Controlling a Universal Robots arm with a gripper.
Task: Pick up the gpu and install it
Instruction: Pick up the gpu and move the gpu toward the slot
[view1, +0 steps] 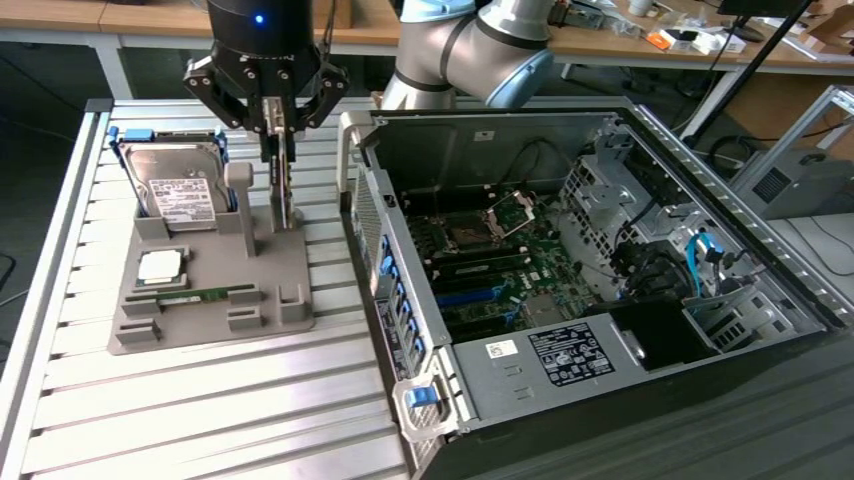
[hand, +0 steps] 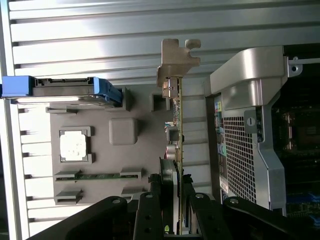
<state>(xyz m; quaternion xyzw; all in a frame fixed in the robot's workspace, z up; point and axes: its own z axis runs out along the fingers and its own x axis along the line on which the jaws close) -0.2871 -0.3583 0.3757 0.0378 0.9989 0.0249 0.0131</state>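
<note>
Here the pincer (view1: 278, 142) clamps the upright gpu (view1: 282, 200) from above.

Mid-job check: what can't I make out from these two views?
- gpu face: edge-on in both views.
- gpu's upper edge, exterior view: covered by the gripper.
- Motherboard slots, exterior view: too small and dark to tell apart.
- Case, wrist view: cut off by the picture edge.
</note>
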